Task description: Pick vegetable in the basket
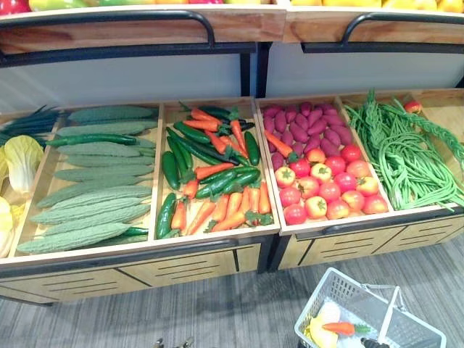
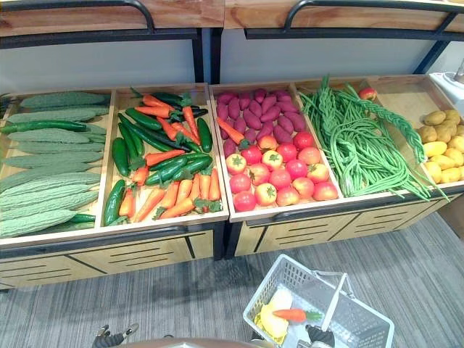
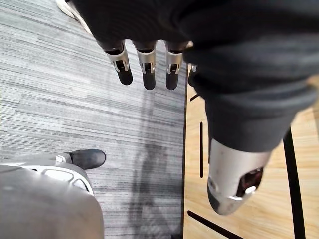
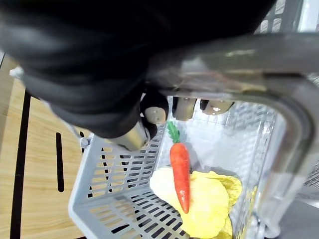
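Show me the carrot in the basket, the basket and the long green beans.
carrot [image 4: 180, 174], right wrist view, mid-body.
basket [image 4: 119, 174], right wrist view, slotted side wall.
long green beans [image 1: 406, 156], left eye view, pile's middle.

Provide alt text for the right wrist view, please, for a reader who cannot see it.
The robot's right hand curls round the grey handle of a white mesh basket. Inside, an orange carrot with a green top lies on a pale yellow leafy vegetable.
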{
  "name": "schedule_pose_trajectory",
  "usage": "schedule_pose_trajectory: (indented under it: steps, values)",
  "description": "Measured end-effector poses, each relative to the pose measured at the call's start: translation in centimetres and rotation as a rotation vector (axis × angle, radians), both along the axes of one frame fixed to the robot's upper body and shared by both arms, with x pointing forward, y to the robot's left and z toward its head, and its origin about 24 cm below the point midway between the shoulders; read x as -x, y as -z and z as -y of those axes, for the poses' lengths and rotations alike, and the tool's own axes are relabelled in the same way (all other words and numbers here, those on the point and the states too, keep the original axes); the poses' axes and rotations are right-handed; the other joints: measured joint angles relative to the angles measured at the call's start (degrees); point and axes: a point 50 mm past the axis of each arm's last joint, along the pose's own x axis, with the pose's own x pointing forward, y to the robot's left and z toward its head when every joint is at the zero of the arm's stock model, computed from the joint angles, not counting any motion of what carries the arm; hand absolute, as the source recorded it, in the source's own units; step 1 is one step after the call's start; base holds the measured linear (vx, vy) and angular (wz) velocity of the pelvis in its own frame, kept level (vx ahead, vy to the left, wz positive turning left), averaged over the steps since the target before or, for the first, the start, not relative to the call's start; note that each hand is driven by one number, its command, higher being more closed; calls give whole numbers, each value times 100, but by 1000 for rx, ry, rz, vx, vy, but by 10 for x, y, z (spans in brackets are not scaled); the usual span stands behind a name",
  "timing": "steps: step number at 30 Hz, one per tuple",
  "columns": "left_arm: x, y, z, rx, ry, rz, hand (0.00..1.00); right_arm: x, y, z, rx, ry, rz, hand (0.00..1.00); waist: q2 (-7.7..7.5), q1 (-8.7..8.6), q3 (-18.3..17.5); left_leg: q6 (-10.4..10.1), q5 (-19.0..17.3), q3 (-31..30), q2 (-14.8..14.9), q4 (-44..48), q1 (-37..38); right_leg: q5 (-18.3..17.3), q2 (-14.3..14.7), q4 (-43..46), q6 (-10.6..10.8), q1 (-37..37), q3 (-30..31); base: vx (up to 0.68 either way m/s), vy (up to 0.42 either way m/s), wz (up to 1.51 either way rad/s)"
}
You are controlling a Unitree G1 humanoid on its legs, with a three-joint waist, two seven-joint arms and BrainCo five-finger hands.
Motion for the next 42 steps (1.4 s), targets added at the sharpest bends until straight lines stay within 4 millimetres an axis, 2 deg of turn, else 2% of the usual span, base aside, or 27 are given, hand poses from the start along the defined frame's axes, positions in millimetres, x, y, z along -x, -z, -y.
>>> schedule_pose_trajectory:
  steps: [2, 4, 6, 7, 9, 10, 11, 12, 13, 14, 17, 19, 20, 22, 24, 27, 28, 29, 30, 31, 32, 33, 34, 36, 38, 40, 42]
  values:
    - [-10, -1, 3, 0, 48, 19, 0, -5, -3, 6, 15, -5, 19, 100, 52, -9, 248, 14, -745, -56, 341, 1418, -407, -424, 23, 837, 33, -206, 107, -66, 6, -12]
    - [-13, -1, 4, 9, 91, 20, 0, -7, -4, 7, 17, -8, 31, 100, 136, -42, 299, 50, -1080, -36, 521, 2084, -602, -560, 75, 1191, 60, -353, 242, -60, 51, -28]
    - [-19, -2, 2, 2, 125, 25, 0, -14, -6, 2, 7, -21, 72, 100, 92, -105, 332, 102, -1244, 153, 616, 2432, -792, -454, 131, 1262, 108, -604, 525, -56, 96, -72]
    - [-23, -3, 1, -2, 136, 26, 0, -23, -8, -3, 6, -44, 106, 100, 86, -86, 383, 124, -1353, 502, 731, 2555, -795, -185, 224, 1226, 67, -799, 872, -148, 146, -158]
    - [-27, -4, -1, -10, 142, 30, 0, -36, -11, -9, 6, -89, 144, 100, 50, -83, 479, 189, -1508, 1195, 965, 2673, -739, 661, 465, 833, 12, -1043, 1239, -281, 193, -198]
    - [-26, -3, 0, -9, 141, 29, 0, -41, -12, -14, 2, -119, 159, 100, 132, -50, 521, 331, -1433, 1791, 1146, 2548, -603, 1414, 553, 194, -54, -1034, 1240, -271, 141, -191]
    - [-35, -6, -2, -19, 150, 56, 0, -45, -15, -13, 11, -124, 179, 100, 124, -122, 646, 417, -1385, 2182, 1204, 2481, -548, 849, 519, 1009, -389, -1203, 525, -205, 107, -177]
    - [-40, -8, -3, -24, 157, 73, 0, -46, -16, -10, 19, -122, 184, 100, 107, -133, 671, 447, -1340, 2388, 1197, 2393, -445, 379, 431, 1636, -642, -1315, 135, -133, 116, -138]
    - [-43, -9, -2, -28, 167, 88, 0, -45, -16, -5, 31, -113, 175, 100, 112, -105, 727, 483, -1244, 2704, 1185, 2224, -239, -198, 280, 2433, -826, -1315, -394, -131, 137, -143]
    - [-39, -9, -2, -26, 173, 78, 0, -40, -14, -1, 32, -120, 149, 100, 134, -107, 735, 506, -1117, 3126, 1174, 2007, 33, -532, 104, 3069, -944, -1133, -900, -144, 124, -173]
    - [-35, -9, -6, -20, 179, 71, 0, -33, -11, -3, 26, -116, 123, 100, 111, -121, 725, 495, -788, 3929, 1044, 1566, 337, -832, -395, 3562, -857, -635, -1411, -128, -15, -129]
    - [-35, -8, -6, -15, 175, 72, 0, -36, -9, -5, 10, -120, 107, 100, 70, -109, 707, 410, -710, 4440, 1170, 1679, 317, -991, -615, 3443, -637, -621, -1470, -73, -210, -130]
    - [-34, -8, -5, -12, 174, 71, 0, -38, -8, -6, 3, -121, 104, 100, 32, -113, 689, 391, -698, 4582, 1243, 1757, 317, -1055, -554, 3333, -597, -678, -1499, -42, -286, -142]
    - [-36, -5, 9, 31, 163, 79, 0, -38, -7, -7, -4, -126, 85, 100, 170, -106, 642, 294, -469, 5034, 1338, 1625, 337, -1059, -22, 2398, -619, -662, -1618, -71, -296, -142]
    - [-40, -5, 16, 50, 161, 96, 0, -39, -7, -6, -6, -133, 71, 100, 211, -118, 623, 238, -296, 5343, 1376, 1556, 403, -1059, 213, 1891, -619, -658, -1617, -66, -291, -124]
    - [-45, -3, 26, 81, 151, 104, 0, -28, -3, -5, -16, -120, 28, 100, 280, -295, 658, 202, -218, 5429, 1765, 1944, 662, -1071, 625, 1392, -650, -416, -1461, -50, -236, -91]
    - [-45, -3, 29, 87, 149, 104, 0, -21, -1, -6, -23, -108, 14, 100, 315, -422, 671, 227, -181, 5365, 2051, 2315, 758, -1073, 765, 1279, -674, -229, -1401, -56, -132, -50]
    - [-47, -3, 32, 91, 145, 109, 0, -14, 0, -6, -24, -103, -2, 100, 314, -451, 669, 195, -57, 5129, 2298, 2739, 856, -1087, 861, 1232, -721, -134, -1240, -67, -115, -63]
    - [-47, -2, 33, 93, 139, 111, 0, -12, 0, -6, -22, -102, -3, 100, 315, -435, 669, 221, 35, 4928, 2403, 2969, 857, -1082, 905, 1230, -765, -121, -1100, -53, -91, -101]
    - [-48, -3, 33, 90, 129, 121, 0, -12, 0, -6, -19, -110, -3, 100, 228, -387, 726, 321, 231, 4112, 2514, 3455, 641, -1071, 933, 1173, -853, -71, -686, -38, -32, -127]
    - [-50, -5, 32, 83, 126, 131, 0, -19, -1, -6, -10, -129, 10, 100, 164, -374, 781, 221, -185, 2720, 2141, 3646, 229, -1054, 873, 1153, -878, -93, -328, -23, -1, -131]
    - [-52, -5, 32, 80, 124, 139, 0, -22, -3, -3, -2, -136, 19, 100, 157, -373, 815, 197, -434, 1975, 1806, 3606, 51, -1022, 838, 1147, -871, -90, -162, -4, 40, -149]
    - [-51, -6, 31, 77, 99, 151, 0, -26, -4, -1, 9, -145, 29, 100, 163, -268, 840, 125, -746, 746, 1117, 3311, -93, -955, 807, 1122, -837, -85, 217, 6, 72, -153]
    - [-47, -6, 31, 71, 88, 147, 0, -26, -5, -1, 11, -156, 30, 100, 181, -148, 847, 70, -1005, -346, 437, 2705, -190, -890, 847, 1014, -778, -30, 709, -12, 121, -139]
    - [-48, -6, 31, 71, 93, 153, 0, -20, -3, -1, -1, -130, 23, 100, 213, -115, 860, 56, -1002, -948, 186, 2033, -283, -841, 894, 949, -695, -2, 935, -42, 218, -75]
    - [-47, -6, 33, 74, 92, 153, 0, -21, -4, 1, 4, -122, 31, 100, 368, -99, 833, 120, -748, -1404, 127, 1259, -313, -831, 1034, 939, -586, -64, 1173, -18, 253, -68]
    - [-50, -7, 29, 63, 98, 156, 0, -20, -2, -5, -14, -120, 37, 100, 261, -117, 777, 184, -784, -1257, -78, 1131, -297, -699, 861, 751, -366, -70, 1296, 58, 208, -33]
